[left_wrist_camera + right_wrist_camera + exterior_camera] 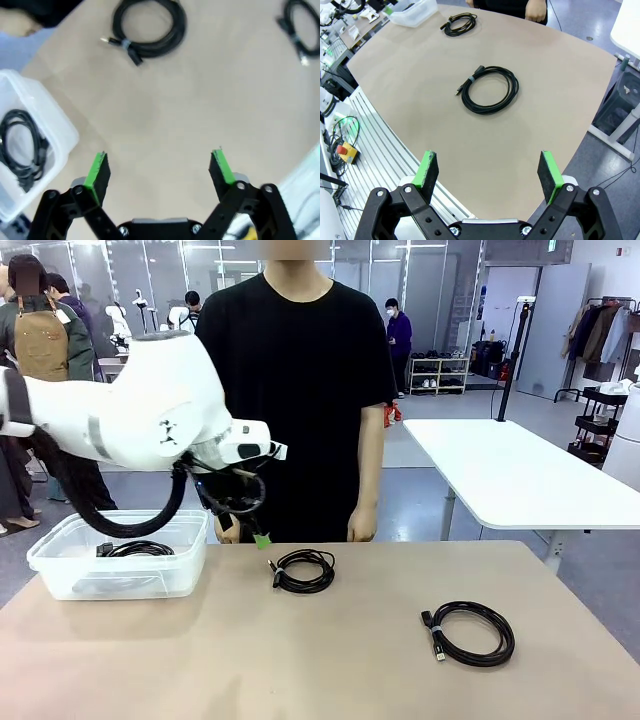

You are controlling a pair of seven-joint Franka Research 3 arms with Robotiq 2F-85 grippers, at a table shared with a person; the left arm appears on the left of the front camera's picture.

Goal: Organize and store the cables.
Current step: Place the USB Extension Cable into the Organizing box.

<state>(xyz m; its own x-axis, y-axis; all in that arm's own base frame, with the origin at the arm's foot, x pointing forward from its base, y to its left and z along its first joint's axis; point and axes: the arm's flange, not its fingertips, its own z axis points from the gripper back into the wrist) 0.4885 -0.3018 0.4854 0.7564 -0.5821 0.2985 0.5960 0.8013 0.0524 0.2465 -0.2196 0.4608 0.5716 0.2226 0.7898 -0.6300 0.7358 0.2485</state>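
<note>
The left gripper (157,170), spread wide and empty, is shown above the table (300,670) between a clear bin (120,580) holding one coiled cable (140,548) and a second coil (322,578). The right gripper (490,172) is likewise spread; a third coil (512,89) lies before it.

Tan worktop (300,670) carries a clear plastic bin (60,578) at its far left, one coiled black cable (327,573) near the middle, another coiled cable (505,638) well apart to the right
</note>
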